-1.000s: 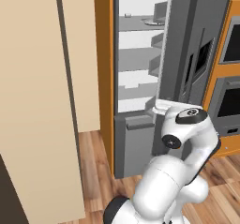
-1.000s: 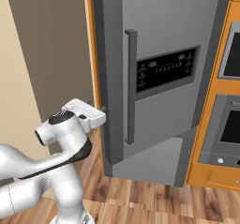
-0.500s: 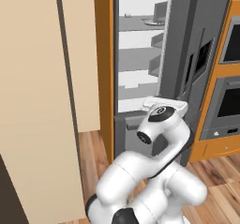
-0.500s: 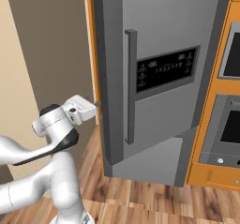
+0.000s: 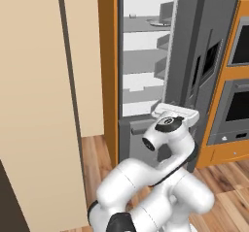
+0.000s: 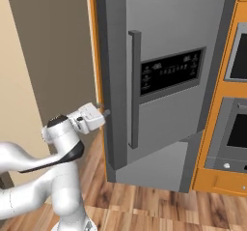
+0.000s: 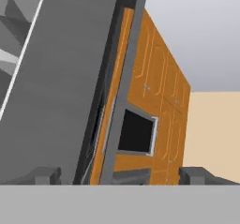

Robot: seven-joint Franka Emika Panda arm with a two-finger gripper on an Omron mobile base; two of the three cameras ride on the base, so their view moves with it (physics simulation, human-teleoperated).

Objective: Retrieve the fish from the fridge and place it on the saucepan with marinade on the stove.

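Tool (image 7: 120,174) wide open, empty, beside open fridge (image 6: 164,80) door edge.

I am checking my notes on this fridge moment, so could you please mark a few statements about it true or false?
1. The fridge door stands open, showing white shelves. True.
2. The end effector is clamped on the door's bar handle. False: its jaws are wide open and empty, near the door's edge.
3. A pale plate sits on an upper fridge shelf. True.
4. The black display panel is on the wall oven. False: it is on the fridge door.
5. The floor is white tile. False: it is wood planks.
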